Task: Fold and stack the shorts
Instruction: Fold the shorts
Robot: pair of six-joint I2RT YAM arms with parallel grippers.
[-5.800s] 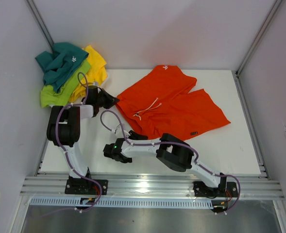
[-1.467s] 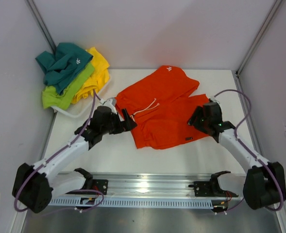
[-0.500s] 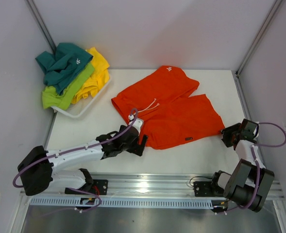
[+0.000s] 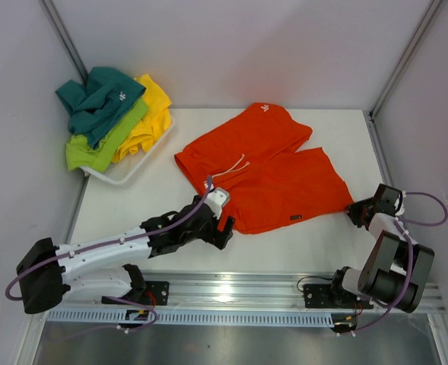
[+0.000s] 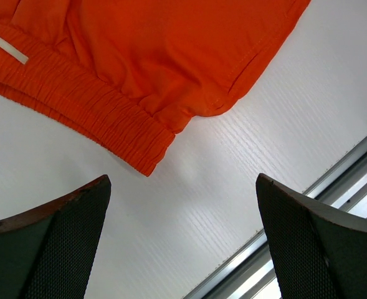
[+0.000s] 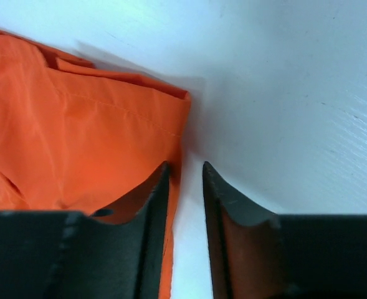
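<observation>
Right gripper (image 4: 354, 209): narrowed to a slim gap, low on the table (image 4: 315, 243) at the right-hand leg corner of the orange shorts (image 4: 265, 171). Hem edge along 1 finger and running into the gap; cannot tell whether cloth is actually nipped. Probably set there to take that corner for the fold.

Left gripper (image 4: 224, 226): spread wide, holding nothing, poised just off the near-left corner of the same shorts. Elastic waistband (image 5: 77, 106) end directly ahead of the fingers in the wrist view, apart from both. Judged as lined up for the matching corner, so that 2 corners can lift together and the cloth carries over evenly.

Orange shorts: spread roughly flat mid-table, waistband and white drawstring (image 4: 235, 167) to the left, legs running right and toward the back, some overlap and wrinkling along the near edge.

Elsewhere: 3 more pairs of shorts, teal, lime and yellow, heaped in a pile (image 4: 106, 114) on a white tray (image 4: 132, 176) at the far-left corner, well apart from both arms. Metal rail (image 4: 239, 285) along the near edge, close behind the left gripper. No obstacle between either gripper and its corner; only bare tabletop. Limp fabric and the thick waistband seam as the likeliest trouble for a clean pinch.
</observation>
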